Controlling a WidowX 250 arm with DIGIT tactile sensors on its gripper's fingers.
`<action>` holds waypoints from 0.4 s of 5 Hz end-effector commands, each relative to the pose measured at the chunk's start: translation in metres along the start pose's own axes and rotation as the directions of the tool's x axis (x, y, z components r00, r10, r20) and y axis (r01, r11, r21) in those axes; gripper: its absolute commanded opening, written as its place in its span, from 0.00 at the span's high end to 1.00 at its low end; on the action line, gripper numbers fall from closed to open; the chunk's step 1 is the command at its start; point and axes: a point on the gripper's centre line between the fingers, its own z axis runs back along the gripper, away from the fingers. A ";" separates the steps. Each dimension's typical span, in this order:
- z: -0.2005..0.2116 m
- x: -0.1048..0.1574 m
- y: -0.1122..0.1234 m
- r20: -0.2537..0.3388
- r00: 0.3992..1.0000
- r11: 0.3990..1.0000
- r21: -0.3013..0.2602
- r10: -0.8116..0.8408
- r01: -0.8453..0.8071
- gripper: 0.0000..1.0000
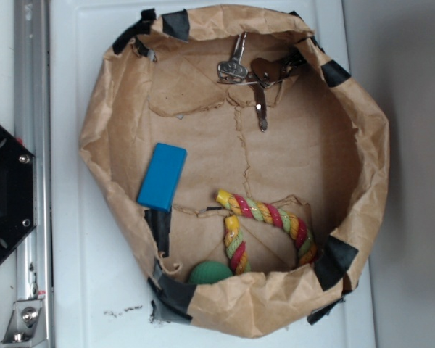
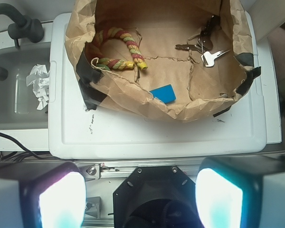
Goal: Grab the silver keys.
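While both views show silver keys (image 1: pixel 250 76) (image 2: pixel 203 45), only wrist shows claw (image 2: pixel 140 194).

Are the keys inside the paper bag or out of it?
Inside: the keys lie on the floor of the paper bag, near its wall.

green ball (image 1: pixel 209 273) half hidden, fingers (image 2: pixel 61 199) blurred

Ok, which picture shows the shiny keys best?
The exterior view. The silver keys lie in plain sight from above, near the paper bin's top edge, each shaft distinct. The wrist view also shows the silver keys, but smaller and farther off, bunched near the bin's right wall.
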 end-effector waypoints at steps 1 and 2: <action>0.000 0.000 0.000 0.000 1.000 1.000 0.000 0.000 0.000 0.00; -0.012 0.046 -0.004 0.071 0.995 0.998 -0.021 0.068 -0.067 0.00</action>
